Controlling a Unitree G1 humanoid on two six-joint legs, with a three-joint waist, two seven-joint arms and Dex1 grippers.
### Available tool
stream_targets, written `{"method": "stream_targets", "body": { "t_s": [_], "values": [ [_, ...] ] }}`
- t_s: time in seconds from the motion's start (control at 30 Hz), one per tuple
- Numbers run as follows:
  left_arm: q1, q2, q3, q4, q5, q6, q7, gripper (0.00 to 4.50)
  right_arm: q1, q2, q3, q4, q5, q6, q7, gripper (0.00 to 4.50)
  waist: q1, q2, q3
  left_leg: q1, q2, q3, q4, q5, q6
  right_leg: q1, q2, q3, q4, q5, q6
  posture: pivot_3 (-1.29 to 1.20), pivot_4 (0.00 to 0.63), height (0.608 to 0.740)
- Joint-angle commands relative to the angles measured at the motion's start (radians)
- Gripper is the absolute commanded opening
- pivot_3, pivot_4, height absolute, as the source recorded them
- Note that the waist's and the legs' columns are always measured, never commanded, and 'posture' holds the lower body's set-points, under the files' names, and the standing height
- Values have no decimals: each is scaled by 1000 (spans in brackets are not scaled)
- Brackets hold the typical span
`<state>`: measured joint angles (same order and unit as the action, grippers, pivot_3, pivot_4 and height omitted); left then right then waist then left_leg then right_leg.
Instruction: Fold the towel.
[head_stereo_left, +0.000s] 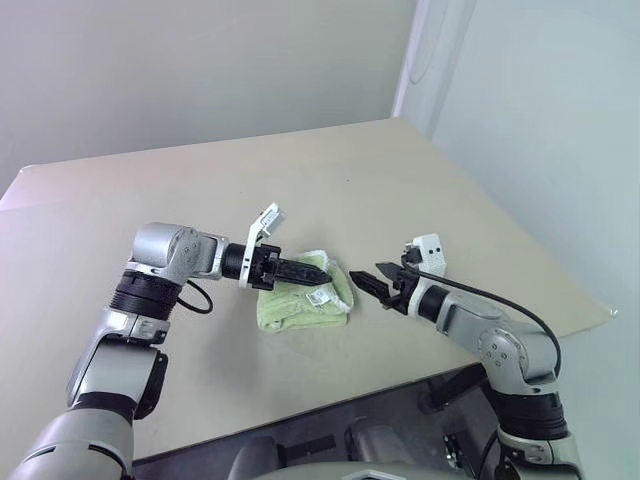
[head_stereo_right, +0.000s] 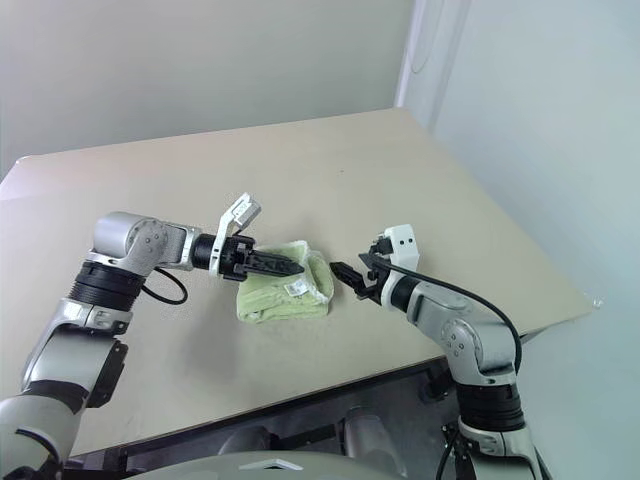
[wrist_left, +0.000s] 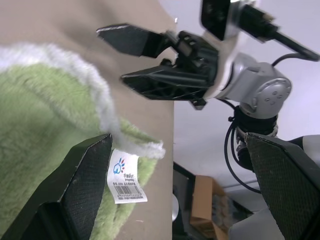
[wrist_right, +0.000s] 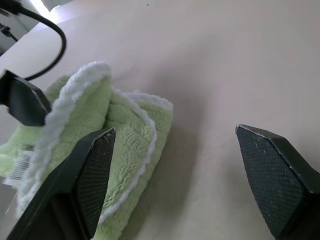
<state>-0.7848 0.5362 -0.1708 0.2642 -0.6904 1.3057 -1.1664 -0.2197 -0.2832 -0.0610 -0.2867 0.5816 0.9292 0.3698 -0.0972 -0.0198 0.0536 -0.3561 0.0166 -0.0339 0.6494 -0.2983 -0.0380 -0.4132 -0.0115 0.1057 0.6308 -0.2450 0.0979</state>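
Two claws meet over one towel (head_stereo_left: 303, 296) in the left eye view. It lies bunched in a folded heap on the beige table (head_stereo_left: 300, 180), near the front edge. The left claw (head_stereo_left: 318, 268) reaches in level from the left, its dark fingers lying over the towel's top layer. The right claw (head_stereo_left: 372, 281) stands just beside the towel's right edge, tips pointing at it, apart from the cloth.

From the right eye, the same: the left claw over the top of the heap, a white label (head_stereo_right: 294, 288) lying on the towel's upper face just below the claw's tips, and the right claw a little off to the right on bare table.

In the left wrist view the left claw's fingers (wrist_left: 75, 190) stand wide apart, released, holding nothing. The towel's white-edged fold and the label lie beside one finger. The right claw is seen beyond the fold, its jaws parted.

In the right wrist view the right claw's fingers (wrist_right: 95, 170) are spread wide and empty. The towel's stacked, white-edged layers lie by one finger; bare table lies between the fingers and by the other.
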Motion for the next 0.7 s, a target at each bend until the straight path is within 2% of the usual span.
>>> {"method": "stream_targets", "body": {
  "t_s": [0.03,0.13,0.27,0.33,0.4,0.47,0.57,0.7],
  "values": [
    [7,52,76,-54,-12,-23,21,4480,-47,20,-42,-9,24,-31,-8,4042,-3,0,0,0,0,0,0,0,0,0,0,0,0,1,1,0,0,740],
    [32,103,120,-64,21,-91,53,4480,-87,39,-75,-24,60,-33,-6,4042,-3,1,0,1,0,0,0,0,0,0,0,0,1,1,2,0,0,740],
    [170,132,202,-180,116,-405,113,4480,-143,45,-74,-50,117,-16,23,4042,0,1,0,1,0,0,0,0,0,0,0,0,1,1,2,0,0,740],
    [256,111,263,-236,145,-580,138,4480,-169,34,-40,-44,115,-24,51,4042,3,1,0,0,0,0,-1,0,0,0,-1,0,0,4,-2,0,0,740],
    [319,148,214,-274,205,-683,98,4480,-193,17,16,-28,89,-37,88,4042,4,1,0,-1,0,0,-1,0,0,0,-1,0,0,4,-2,0,0,740],
    [353,142,183,-273,250,-763,101,4480,-219,-3,83,-7,58,-56,135,4042,8,1,0,-1,0,0,-1,0,0,0,-1,0,0,4,-2,0,0,740],
    [356,75,166,-240,311,-859,183,4480,-269,-19,176,22,21,-77,204,4042,22,1,0,0,0,1,1,0,0,1,-1,0,-1,1,-4,0,0,740],
    [354,28,145,-228,339,-897,210,4480,-304,-61,309,46,-47,-106,304,4042,28,1,0,1,0,0,3,0,0,3,0,0,0,0,-1,0,0,740]
  ]
}}
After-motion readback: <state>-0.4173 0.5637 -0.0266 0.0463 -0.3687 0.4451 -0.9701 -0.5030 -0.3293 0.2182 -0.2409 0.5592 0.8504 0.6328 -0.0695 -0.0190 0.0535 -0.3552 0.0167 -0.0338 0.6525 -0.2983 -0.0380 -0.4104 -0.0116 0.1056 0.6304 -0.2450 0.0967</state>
